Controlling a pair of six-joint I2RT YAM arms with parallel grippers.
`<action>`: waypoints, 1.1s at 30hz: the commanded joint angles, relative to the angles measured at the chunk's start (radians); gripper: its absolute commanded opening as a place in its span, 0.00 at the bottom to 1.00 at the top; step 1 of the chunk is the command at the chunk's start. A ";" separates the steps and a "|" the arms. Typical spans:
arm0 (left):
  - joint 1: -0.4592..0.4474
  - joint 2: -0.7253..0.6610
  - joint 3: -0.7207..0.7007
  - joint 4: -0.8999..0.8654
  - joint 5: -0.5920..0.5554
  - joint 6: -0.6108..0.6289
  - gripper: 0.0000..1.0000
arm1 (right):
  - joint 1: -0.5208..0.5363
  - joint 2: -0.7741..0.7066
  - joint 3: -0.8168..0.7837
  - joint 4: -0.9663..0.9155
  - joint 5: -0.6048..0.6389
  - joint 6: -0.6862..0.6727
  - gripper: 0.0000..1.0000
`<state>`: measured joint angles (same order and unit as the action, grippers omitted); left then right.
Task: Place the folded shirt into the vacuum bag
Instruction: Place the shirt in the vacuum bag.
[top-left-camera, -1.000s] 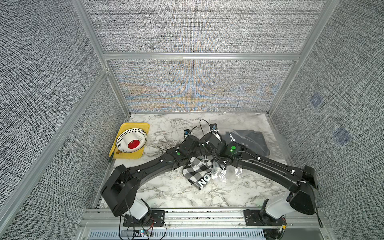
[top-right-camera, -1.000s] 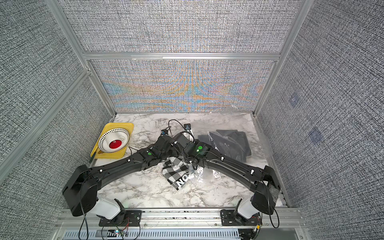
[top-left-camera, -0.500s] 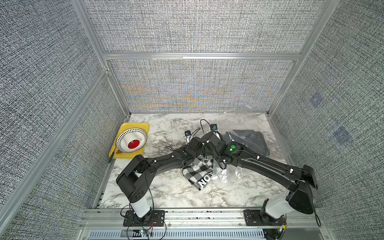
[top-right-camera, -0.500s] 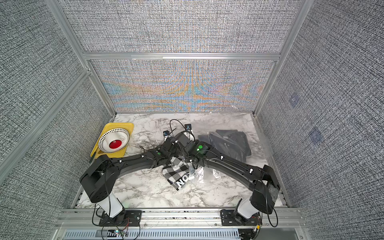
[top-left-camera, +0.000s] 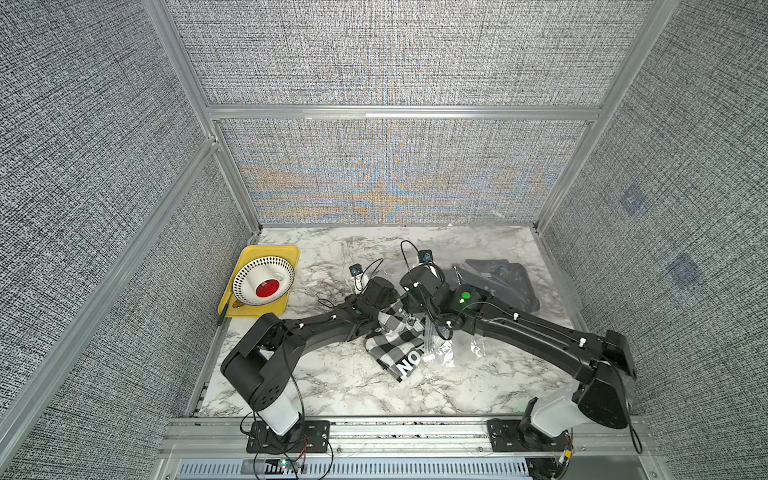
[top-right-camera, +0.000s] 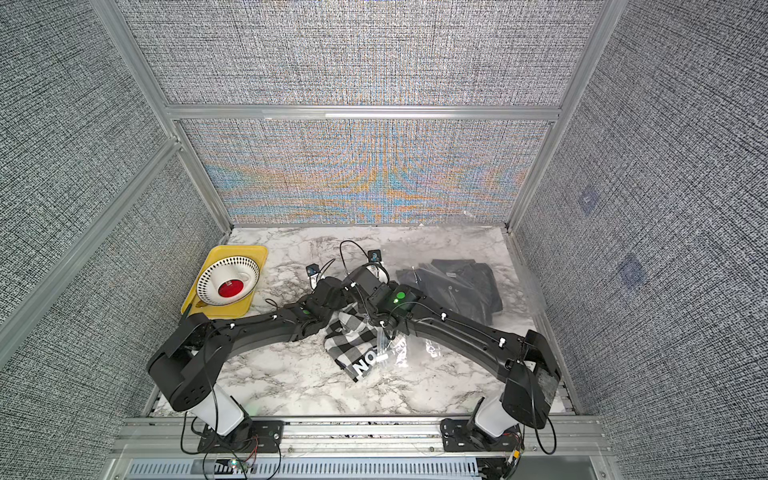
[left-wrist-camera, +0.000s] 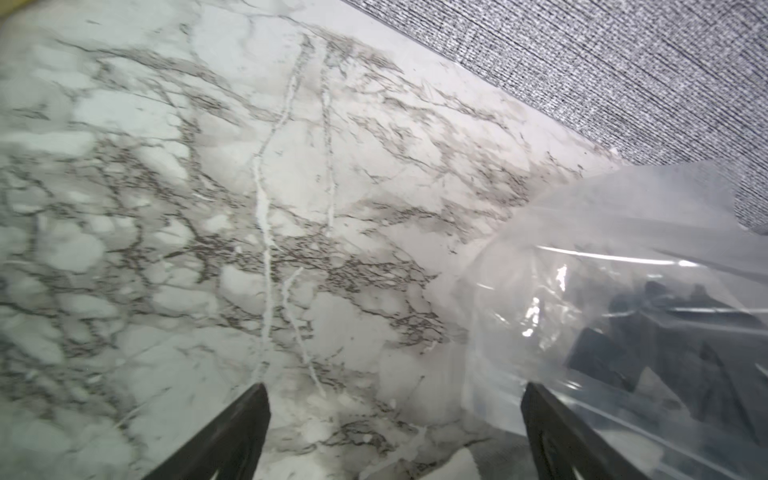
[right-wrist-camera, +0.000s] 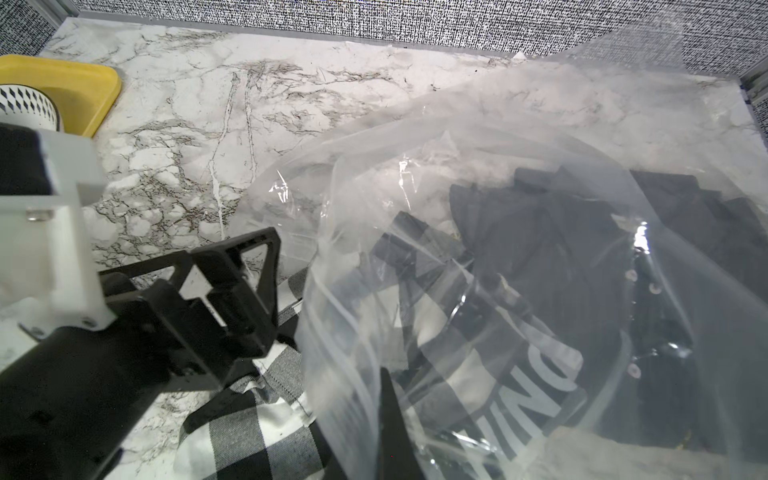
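The folded shirt (top-left-camera: 392, 343), black-and-white checked with white lettering, lies mid-table in both top views (top-right-camera: 353, 345). The vacuum bag (top-left-camera: 555, 286) is see-through plastic spread to its right, with a dark grey garment (top-left-camera: 500, 282) inside. My right gripper (right-wrist-camera: 388, 395) is shut on the bag's edge and holds it up. The shirt's lettered end (right-wrist-camera: 536, 399) shows through the raised plastic; whether it lies inside or under I cannot tell. My left gripper (left-wrist-camera: 395, 386) is open over bare marble at the shirt's far end, right beside the bag (left-wrist-camera: 623, 270), with nothing between its fingers.
A yellow tray (top-left-camera: 289, 253) at the left edge carries a patterned white bowl (top-left-camera: 249, 278) with a cup in it. Grey fabric walls close in the back and both sides. The two arms meet over the middle of the marble table (top-left-camera: 332, 386).
The left arm's shoulder and elbow have swung in from the left edge toward the middle. Its open gripper stays by the shirt. The right gripper keeps its grip on the bag.
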<state>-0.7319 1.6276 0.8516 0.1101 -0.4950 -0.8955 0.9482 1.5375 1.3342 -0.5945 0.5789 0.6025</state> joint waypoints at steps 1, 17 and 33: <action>0.041 -0.051 -0.050 0.007 -0.014 -0.017 0.97 | 0.001 -0.006 -0.004 0.037 -0.007 -0.005 0.00; 0.003 -0.345 -0.173 -0.023 0.268 0.154 0.96 | -0.007 0.028 0.051 0.034 0.002 -0.045 0.00; -0.112 0.065 0.048 0.204 -0.282 0.347 0.97 | -0.007 0.025 0.082 0.010 -0.045 -0.041 0.00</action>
<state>-0.8570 1.6535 0.8494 0.2245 -0.6189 -0.6010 0.9375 1.5745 1.4063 -0.6029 0.5678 0.5545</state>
